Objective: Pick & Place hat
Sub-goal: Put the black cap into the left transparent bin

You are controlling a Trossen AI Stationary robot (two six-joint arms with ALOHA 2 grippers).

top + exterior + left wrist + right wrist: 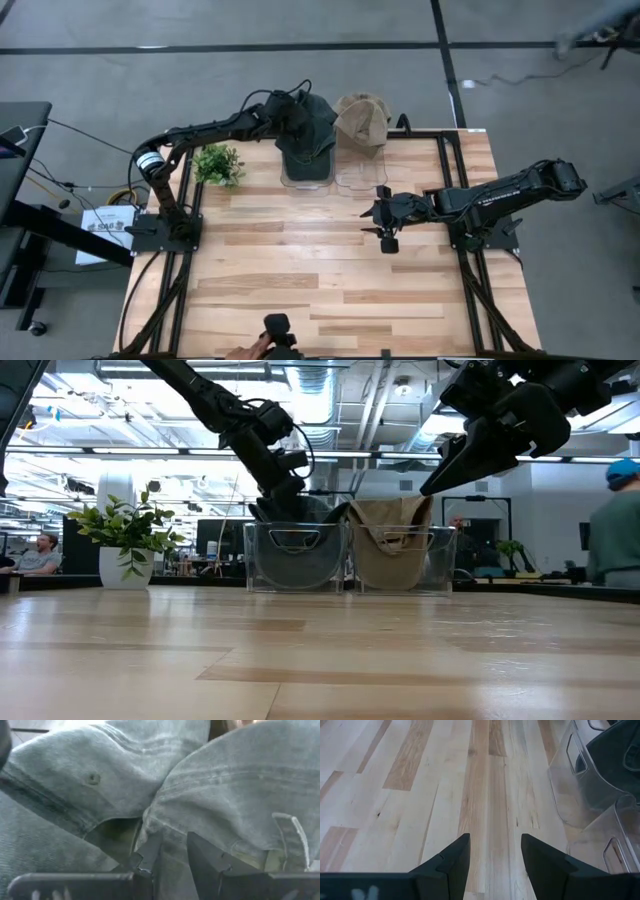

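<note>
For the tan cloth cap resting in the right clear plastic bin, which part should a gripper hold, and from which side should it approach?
Probably the crown of the tan cloth cap, from straight above. It bulges over the rim of its clear plastic bin, while the bin walls block the sides. The right gripper hovers open over bare table; the left gripper is already on the dark grey cap.

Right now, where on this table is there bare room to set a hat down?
The near half of the table, in front of the right gripper, is bare wood. So is the strip between the plant and that gripper. The far edge is crowded: the left gripper is closing on the dark hat in the left clear bin, beside the tan hat.
</note>
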